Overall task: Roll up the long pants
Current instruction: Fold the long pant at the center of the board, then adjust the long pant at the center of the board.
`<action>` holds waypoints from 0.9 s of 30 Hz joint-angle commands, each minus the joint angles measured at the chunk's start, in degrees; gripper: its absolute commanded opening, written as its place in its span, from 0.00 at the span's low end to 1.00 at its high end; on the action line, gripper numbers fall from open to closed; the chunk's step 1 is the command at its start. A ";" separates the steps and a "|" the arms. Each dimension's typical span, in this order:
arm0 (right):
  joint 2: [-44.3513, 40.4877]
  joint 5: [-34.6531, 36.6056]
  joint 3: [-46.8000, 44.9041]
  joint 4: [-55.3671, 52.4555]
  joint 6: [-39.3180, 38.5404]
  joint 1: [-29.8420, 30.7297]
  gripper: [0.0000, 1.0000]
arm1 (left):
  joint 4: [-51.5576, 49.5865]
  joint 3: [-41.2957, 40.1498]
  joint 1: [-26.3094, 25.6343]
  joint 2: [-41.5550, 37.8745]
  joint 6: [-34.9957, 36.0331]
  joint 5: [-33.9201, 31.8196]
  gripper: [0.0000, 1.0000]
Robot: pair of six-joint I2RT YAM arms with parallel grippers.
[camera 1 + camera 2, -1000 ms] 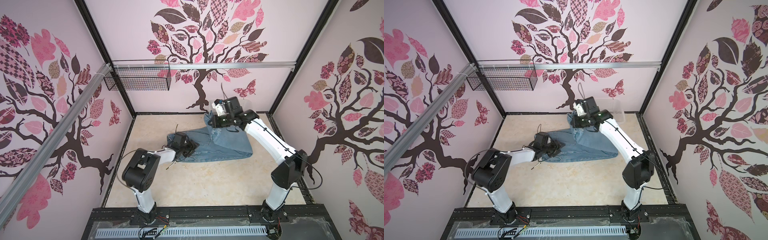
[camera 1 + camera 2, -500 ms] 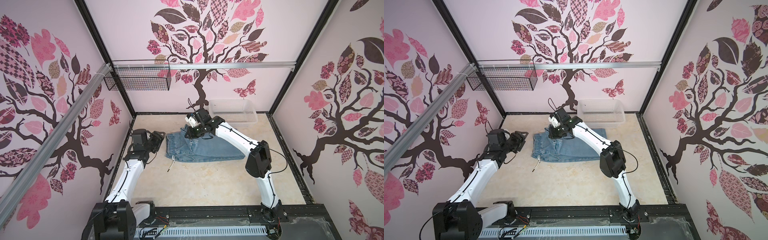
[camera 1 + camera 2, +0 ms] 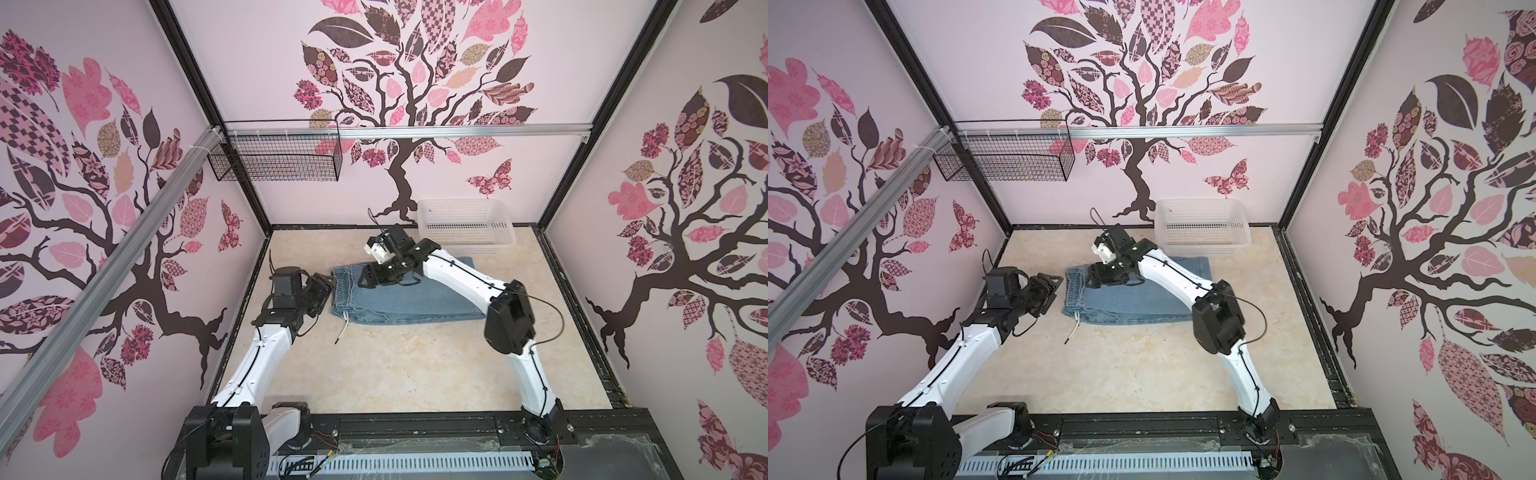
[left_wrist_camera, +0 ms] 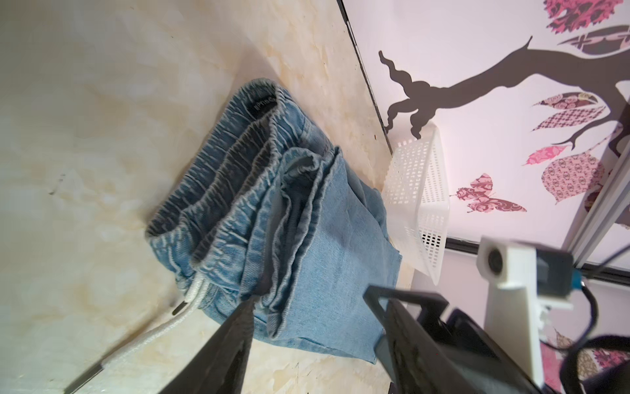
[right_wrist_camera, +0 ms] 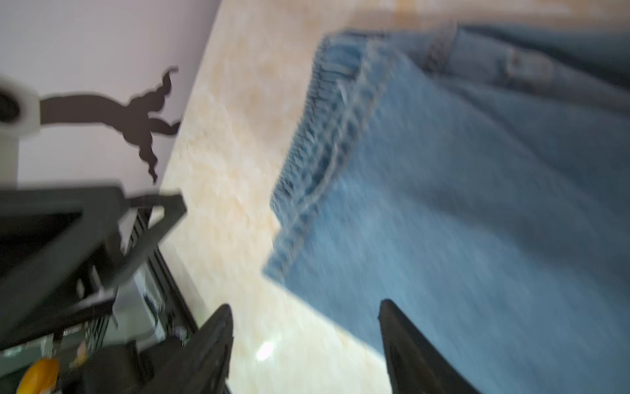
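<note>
Bare worktop (image 3: 395, 374) nearest the rig. Next, a white drawstring (image 3: 343, 330) trails off the waistband. The long pants (image 3: 419, 301) lie mid-worktop, folded flat into a layered rectangle with the elastic waistband end toward the left arm; not rolled yet. Left fingers (image 4: 231, 341) are spread and empty, raised, just beside the waistband edge. Right fingers (image 5: 211, 348) are also spread and empty, over the far waistband corner; that wrist view is blurred. Likely step: pinch the waistband to start the roll. To do it well, catch all layers at both corners, tuck the drawstring in, and turn evenly toward the hems. White basket (image 3: 461, 202) sits by the back wall, near the pants.
</note>
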 commanded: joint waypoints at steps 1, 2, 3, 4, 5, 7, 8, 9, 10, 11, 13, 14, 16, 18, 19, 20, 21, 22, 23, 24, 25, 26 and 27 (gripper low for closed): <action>-15.59 1.20 -18.01 10.00 1.83 -11.34 0.68 | 6.69 2.93 -5.00 5.56 -2.05 -2.99 0.64; -18.83 1.79 -23.33 11.74 1.74 -14.19 0.64 | 7.88 3.96 -6.40 7.66 -2.67 -3.34 0.64; -21.42 3.05 -27.78 11.69 0.98 -17.47 0.50 | 8.90 5.28 -8.23 10.56 -3.11 -3.96 0.64; -22.96 4.25 -30.73 10.24 -0.59 -20.33 0.29 | 9.97 6.93 -9.93 13.16 -3.14 -4.67 0.64; -23.62 5.85 -32.77 8.88 -2.16 -22.53 0.11 | 10.52 8.26 -11.28 15.77 -3.14 -5.16 0.64; -23.18 10.06 -35.49 6.61 -5.88 -25.28 0.00 | 12.09 10.43 -13.20 21.41 -3.96 -5.04 0.64; -22.03 12.87 -35.99 5.81 -8.00 -25.65 0.00 | 13.43 10.93 -13.43 24.67 -4.51 -4.03 0.64; -20.27 15.32 -35.81 4.80 -9.55 -25.66 0.00 | 14.31 11.14 -13.46 27.72 -5.15 -3.46 0.64; -18.31 16.80 -35.30 4.13 -10.29 -25.66 0.00 | 14.68 11.12 -13.38 30.14 -5.70 -3.98 0.64; -15.86 17.14 -34.54 3.49 -11.09 -25.66 0.00 | 14.73 11.00 -13.05 32.73 -6.13 -4.37 0.64; -10.69 15.77 -32.43 1.64 -11.66 -25.66 0.00 | 15.22 10.22 -11.16 36.59 -6.58 -3.40 0.64; -8.43 14.43 -31.78 1.16 -11.83 -25.54 0.00 | 15.61 9.49 -9.82 38.25 -7.22 -2.74 0.64; -5.34 14.50 -32.11 0.74 -11.88 -25.34 0.00 | 19.33 7.38 -6.28 41.35 -7.87 0.15 0.64; -3.63 17.66 -32.54 -3.33 -12.19 -23.80 0.00 | 19.72 7.83 -2.39 44.48 -7.09 2.69 0.64; -3.94 19.50 -34.09 -3.98 -12.27 -22.20 0.00 | 18.46 9.56 -0.71 46.36 -5.76 4.49 0.64; -4.67 19.99 -35.64 -4.34 -12.23 -20.43 0.00 | 16.65 11.52 0.38 47.92 -4.57 5.68 0.64; -5.86 20.11 -36.93 -4.94 -11.83 -18.13 0.00 | 14.66 14.12 1.22 49.37 -3.01 6.57 0.64; -7.17 19.92 -38.60 -5.34 -11.06 -15.32 0.00 | 12.12 17.13 1.61 51.10 -1.35 6.93 0.64; -8.28 19.19 -39.80 -5.60 -10.36 -12.81 0.00 | 9.80 19.59 1.72 52.45 0.02 7.02 0.64; -9.49 18.00 -40.86 -5.80 -9.03 -9.65 0.00 | 8.11 23.10 1.59 54.16 1.47 7.34 0.64; -10.71 16.58 -41.82 -5.82 -7.88 -5.93 0.00 | 6.09 26.61 1.52 56.06 2.66 8.03 0.64; -11.62 15.89 -42.30 -5.90 -6.69 -2.23 0.00 | 4.39 29.83 1.41 57.76 3.19 8.56 0.64; -12.13 15.60 -42.25 -5.81 -4.65 2.15 0.00 | 3.47 33.17 1.39 59.71 3.97 9.32 0.64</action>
